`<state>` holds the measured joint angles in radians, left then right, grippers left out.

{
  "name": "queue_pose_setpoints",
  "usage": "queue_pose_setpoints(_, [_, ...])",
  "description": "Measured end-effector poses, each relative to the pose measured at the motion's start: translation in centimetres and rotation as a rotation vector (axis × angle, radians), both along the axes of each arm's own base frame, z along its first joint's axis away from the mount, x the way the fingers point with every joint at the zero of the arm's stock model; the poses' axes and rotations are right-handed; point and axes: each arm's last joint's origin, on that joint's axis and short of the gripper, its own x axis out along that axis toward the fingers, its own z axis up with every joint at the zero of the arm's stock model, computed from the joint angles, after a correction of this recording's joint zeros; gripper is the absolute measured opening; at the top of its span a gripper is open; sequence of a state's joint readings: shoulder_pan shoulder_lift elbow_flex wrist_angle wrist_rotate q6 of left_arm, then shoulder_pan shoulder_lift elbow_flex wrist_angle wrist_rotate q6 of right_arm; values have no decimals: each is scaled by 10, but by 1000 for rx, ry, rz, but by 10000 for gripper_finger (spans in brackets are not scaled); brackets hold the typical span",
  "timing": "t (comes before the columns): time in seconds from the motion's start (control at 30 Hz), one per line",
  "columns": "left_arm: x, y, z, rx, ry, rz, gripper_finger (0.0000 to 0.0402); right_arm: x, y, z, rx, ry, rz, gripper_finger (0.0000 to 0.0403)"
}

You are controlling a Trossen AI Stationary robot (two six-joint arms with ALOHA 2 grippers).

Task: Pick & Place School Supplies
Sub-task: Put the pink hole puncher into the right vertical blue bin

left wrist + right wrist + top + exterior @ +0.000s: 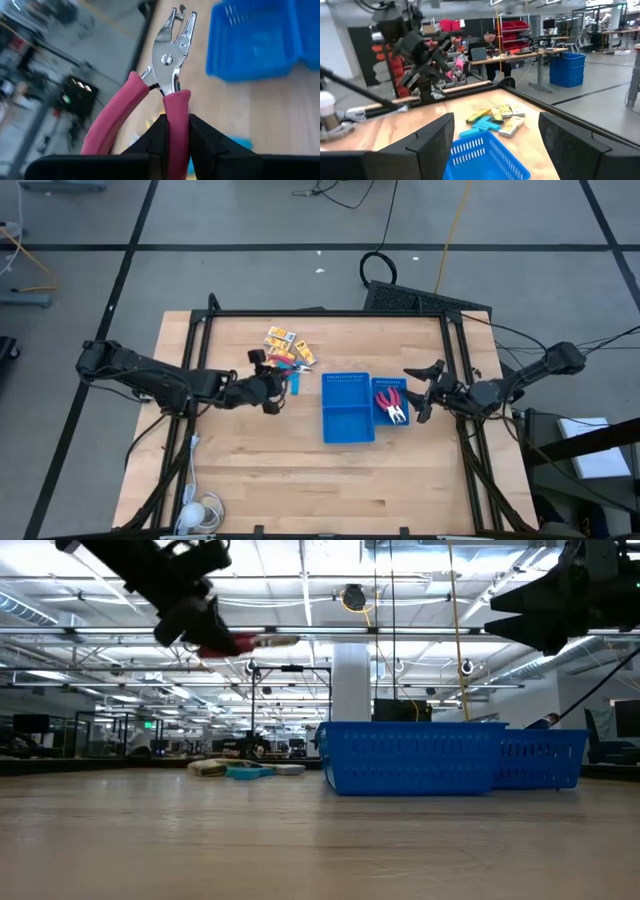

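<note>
My left gripper (270, 387) is shut on a pair of red-handled pliers (170, 75) and holds them high above the table, left of the blue tray (347, 408). Their metal tip (281, 640) points toward the tray. Behind the gripper, a pile of yellow-orange packets and light-blue pieces (286, 350) lies on the wood, also seen as the pile (495, 117). More red-handled pliers (392, 402) lie in a smaller blue basket just right of the tray. My right gripper (427, 390) hovers open just right of the tray, with nothing between its fingers (432, 142). My left gripper pinches one red handle of the pliers (176, 117) between its two fingers. The other handle (112, 117) splays free to the side. The pliers run on along the fingers, metal tip (176, 30) pointing away from the gripper. They hang clear of the table, roughly level.
A white bulb-like object with a cable (200, 510) lies near the table's front left corner. Black frame rails (330, 313) run along the table's far side and down both ends. Bare wood (300, 480) lies in front of the tray.
</note>
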<state>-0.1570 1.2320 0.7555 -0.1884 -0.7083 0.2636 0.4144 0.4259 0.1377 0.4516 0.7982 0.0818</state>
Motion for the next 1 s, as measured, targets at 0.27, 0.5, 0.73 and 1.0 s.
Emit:
queue_pose_setpoints(0.27, [29, -12, -6, 163, -51, -89, 55, 19, -4, 0, 96, -75, 72, 279])
queue_pose_setpoints(0.5, [62, -20, -22, 252, 6, -131, 55, 39, -12, -5, 177, -31, 92, 279])
queue_pose_setpoints(0.73, [92, -25, -25, 316, 60, -157, 55, 70, -11, 2, 221, 27, 133, 279])
queue_pose_setpoints(1.0, [104, -27, -21, 362, 77, -150, 56, 103, -5, 7, 253, 18, 157, 279])
